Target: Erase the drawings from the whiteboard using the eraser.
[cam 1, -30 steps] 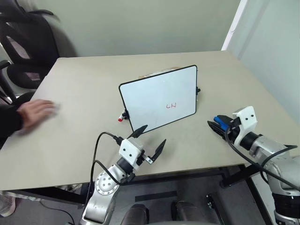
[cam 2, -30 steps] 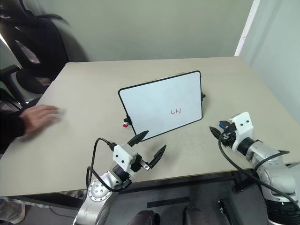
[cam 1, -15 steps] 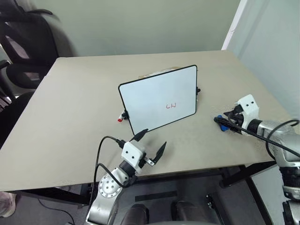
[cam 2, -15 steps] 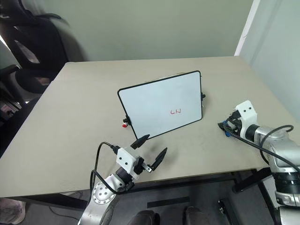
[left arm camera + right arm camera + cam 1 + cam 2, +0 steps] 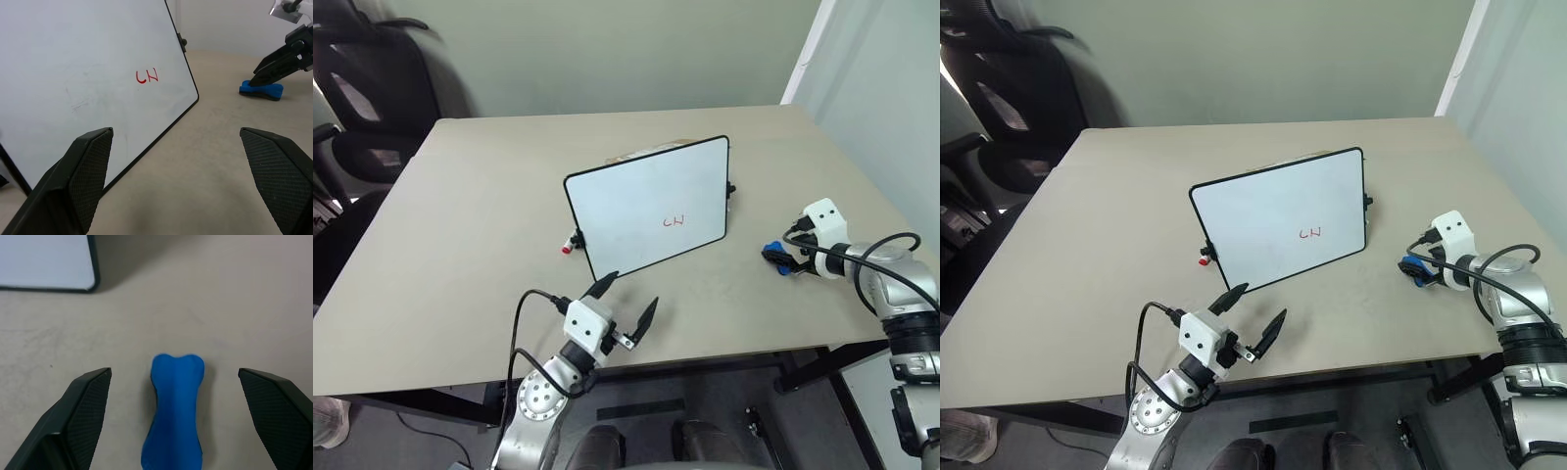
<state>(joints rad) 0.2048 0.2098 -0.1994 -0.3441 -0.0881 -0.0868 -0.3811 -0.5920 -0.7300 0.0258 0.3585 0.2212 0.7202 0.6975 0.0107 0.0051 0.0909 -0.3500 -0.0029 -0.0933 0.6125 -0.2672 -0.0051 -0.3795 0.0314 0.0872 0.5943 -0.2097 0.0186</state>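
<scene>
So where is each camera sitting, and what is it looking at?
Left and right eye views: on the head, looking down over the table, the whiteboard and both arms.
Left wrist view: on the left arm, facing the whiteboard and the drawings between the left gripper's open fingers.
Right wrist view: on the right arm, looking down at the eraser between the right gripper's open fingers.
Both wrist views show the eraser and the whiteboard.

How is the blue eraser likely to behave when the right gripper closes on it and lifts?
The eraser lies flat on the table, so rolling seems unlikely. Its narrowed middle should seat well between the right gripper's open fingers. It looks small and probably light, so an off-centre squeeze might twist it.
</scene>
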